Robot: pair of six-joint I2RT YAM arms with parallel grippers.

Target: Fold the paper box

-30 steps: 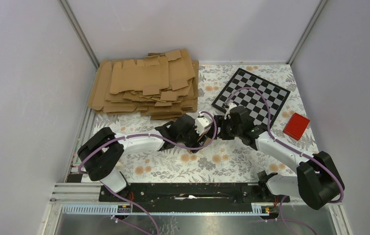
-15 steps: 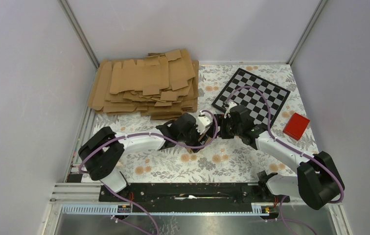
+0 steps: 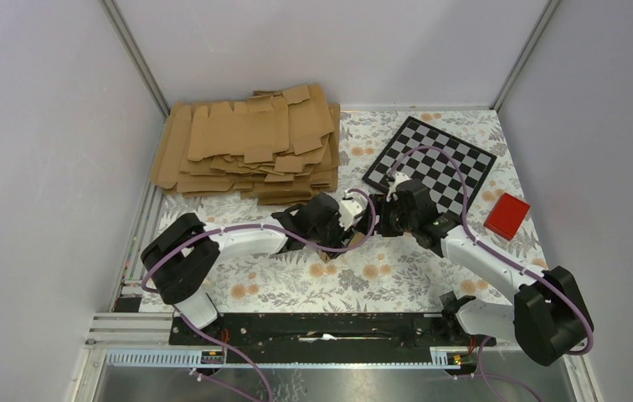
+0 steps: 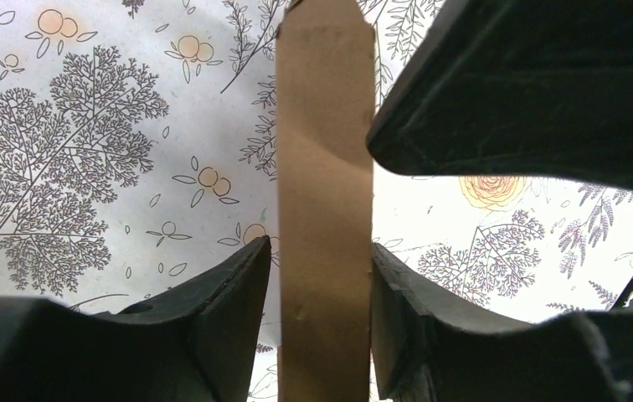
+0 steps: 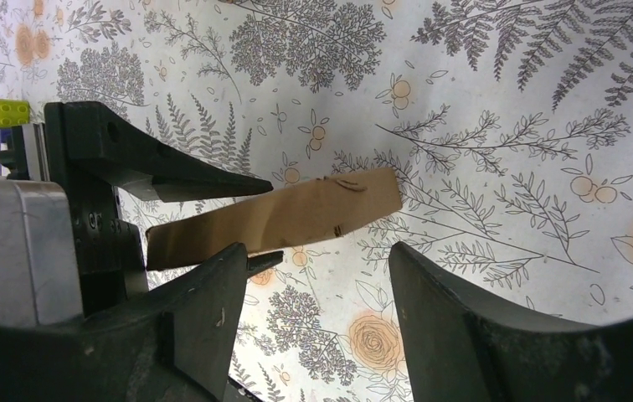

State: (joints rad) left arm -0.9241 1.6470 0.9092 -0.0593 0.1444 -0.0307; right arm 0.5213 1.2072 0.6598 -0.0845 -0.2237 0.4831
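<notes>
The paper box (image 4: 326, 209) is a narrow brown cardboard strip standing upright between my left gripper's (image 4: 320, 260) black fingers, which are still part open on its two sides. In the right wrist view the paper box (image 5: 296, 216) sticks out rightward from the left gripper's fingers (image 5: 187, 176), just above the floral cloth. My right gripper (image 5: 317, 255) is open below the strip with nothing between its fingers. From above, the two grippers meet at mid-table, left gripper (image 3: 353, 233) facing right gripper (image 3: 380, 224), with a bit of the paper box (image 3: 348, 244) showing under them.
A big pile of flat brown cardboard blanks (image 3: 250, 146) fills the back left. A checkerboard (image 3: 430, 159) lies at the back right, with a small red block (image 3: 507, 215) by the right wall. Grey walls close in three sides.
My left gripper's jaws have narrowed around the paper box. Both grippers have shifted slightly while staying together at mid-table.
</notes>
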